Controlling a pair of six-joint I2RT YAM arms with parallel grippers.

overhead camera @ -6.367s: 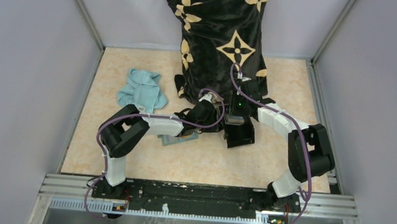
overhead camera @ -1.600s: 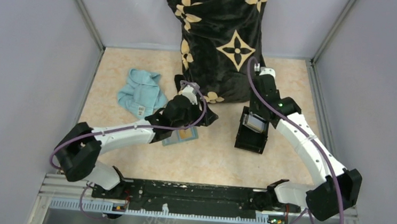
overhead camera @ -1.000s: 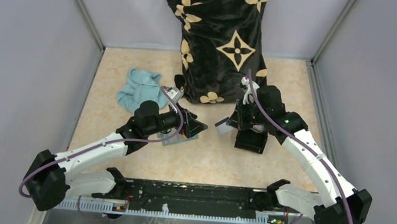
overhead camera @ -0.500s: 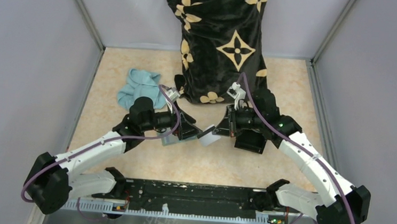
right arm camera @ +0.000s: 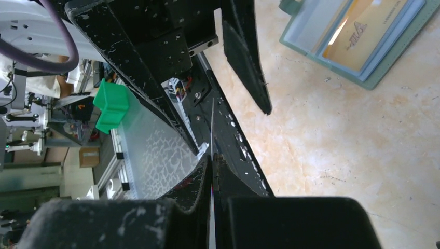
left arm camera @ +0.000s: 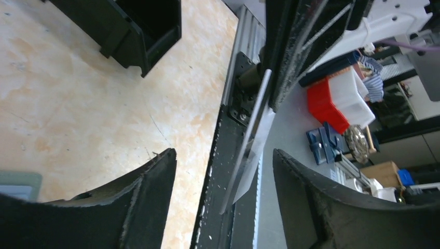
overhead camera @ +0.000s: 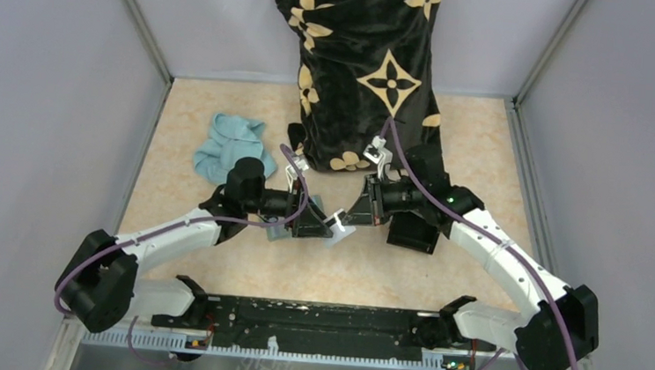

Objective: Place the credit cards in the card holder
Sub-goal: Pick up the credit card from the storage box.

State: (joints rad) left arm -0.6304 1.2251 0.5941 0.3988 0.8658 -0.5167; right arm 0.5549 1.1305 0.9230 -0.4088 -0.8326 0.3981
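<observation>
My right gripper (overhead camera: 355, 215) is shut on a pale silvery credit card (overhead camera: 339, 228), which it holds above the table and which appears edge-on in the right wrist view (right arm camera: 211, 127). My left gripper (overhead camera: 325, 229) faces it, open, with one finger on each side of the card's free end (left arm camera: 249, 150) and a gap on both sides. The sage-green card holder (right arm camera: 363, 67) lies open on the table with a tan-orange credit card (right arm camera: 363, 28) in it. In the top view the card holder (overhead camera: 278, 232) is mostly hidden under my left arm.
A black square box (overhead camera: 415, 233) sits just right of the right gripper and shows again in the left wrist view (left arm camera: 140, 26). A light blue cloth (overhead camera: 231, 149) lies at the back left. A black blanket with tan flowers (overhead camera: 369, 65) hangs at the back.
The right gripper has carried the silvery card leftwards from the black box. The left gripper swung to meet it, now straddles the card's end, and its jaws have opened wider.
</observation>
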